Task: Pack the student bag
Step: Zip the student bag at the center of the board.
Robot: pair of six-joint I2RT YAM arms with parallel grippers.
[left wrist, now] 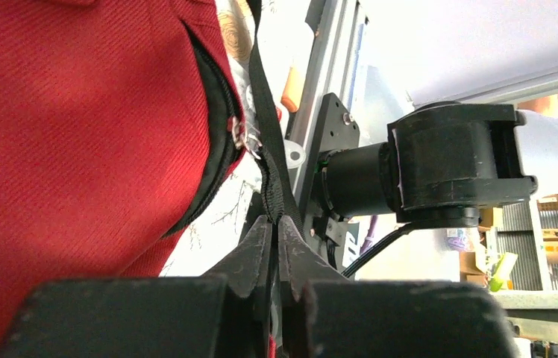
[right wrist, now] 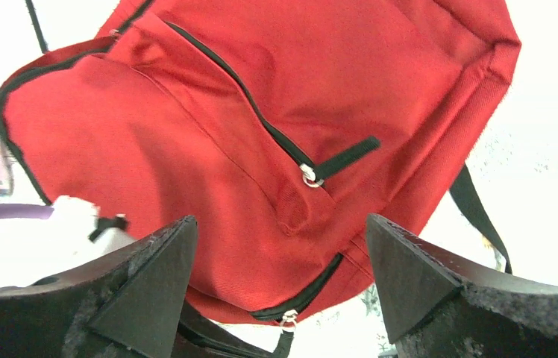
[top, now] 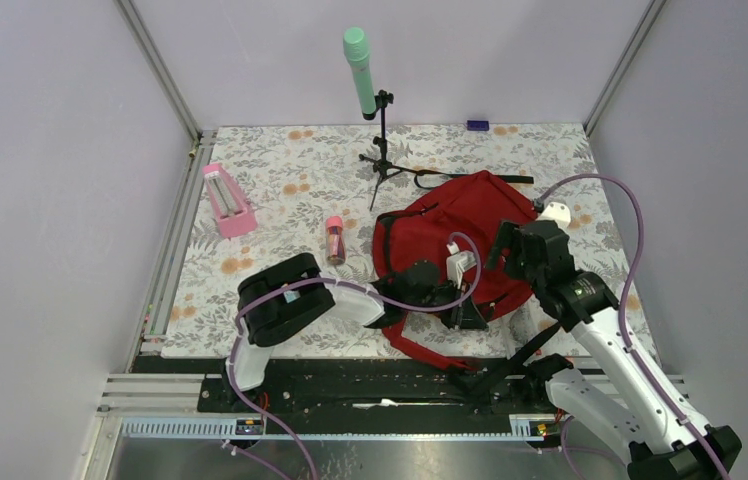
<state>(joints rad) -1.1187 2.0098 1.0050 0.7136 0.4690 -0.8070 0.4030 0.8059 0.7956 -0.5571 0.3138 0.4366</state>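
The student bag [top: 455, 225] is a dark-red backpack lying on the floral mat, right of centre. My left gripper [top: 465, 305] is at the bag's near edge. In the left wrist view it [left wrist: 276, 221] is shut on a black zipper pull strap [left wrist: 265, 127] that runs up to a metal zipper slider beside the red fabric [left wrist: 74, 149]. My right gripper [top: 506, 250] hovers over the bag's right side. In the right wrist view it [right wrist: 278, 220] is open and empty above the bag [right wrist: 209, 149], whose front pocket zipper pull [right wrist: 345, 153] and lower zipper slider [right wrist: 288, 319] show.
A pink bottle [top: 334, 240] lies left of the bag. A pink box [top: 228, 200] sits at the far left. A green microphone [top: 360, 60] on a black tripod stands at the back. A small purple thing [top: 477, 125] is at the back edge. A black strap [top: 525, 350] trails to the near edge.
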